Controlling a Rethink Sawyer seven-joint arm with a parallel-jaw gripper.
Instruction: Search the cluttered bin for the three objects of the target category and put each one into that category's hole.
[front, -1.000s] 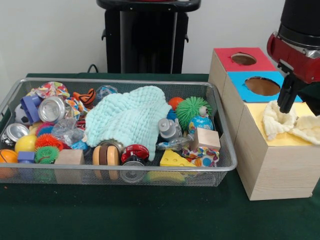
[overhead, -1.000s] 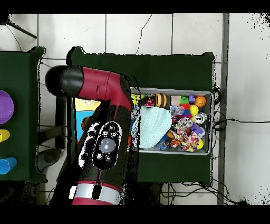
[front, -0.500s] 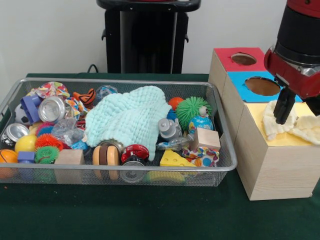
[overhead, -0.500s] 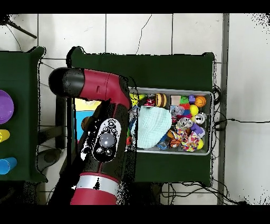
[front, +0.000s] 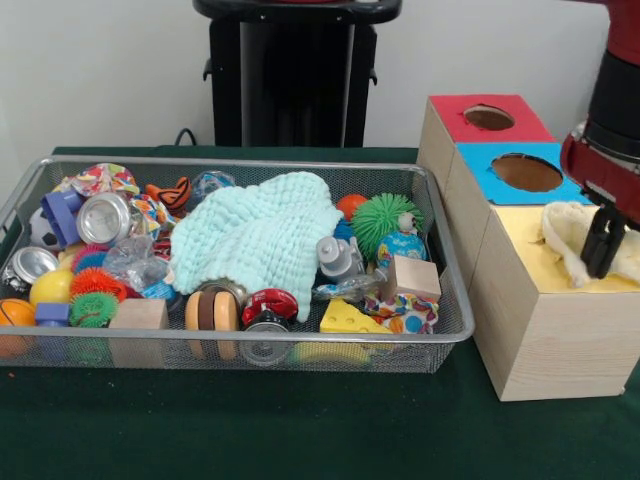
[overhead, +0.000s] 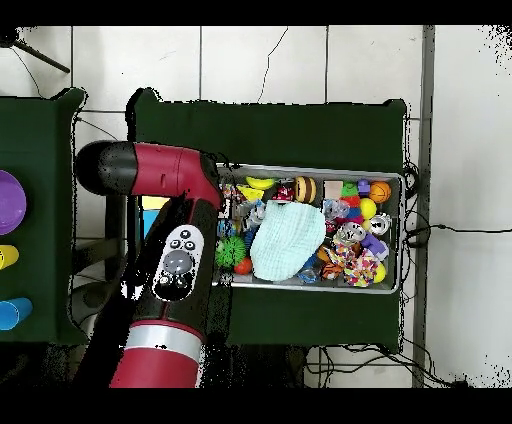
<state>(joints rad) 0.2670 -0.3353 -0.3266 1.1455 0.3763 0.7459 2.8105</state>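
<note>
Red hole (front: 489, 117), blue hole (front: 526, 171) clear; yellow hole cloth-covered (front: 580, 235)

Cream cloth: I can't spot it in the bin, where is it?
In the front view the cream cloth lies on the yellow box top at right, beside the gripper.

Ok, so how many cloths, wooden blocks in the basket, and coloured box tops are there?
Cloths: 2, the mint cloth and the cream cloth
Wooden blocks: 2, the left block and the right block
Box tops: 3, the red top, the blue top and the yellow top
Total: 7
</note>
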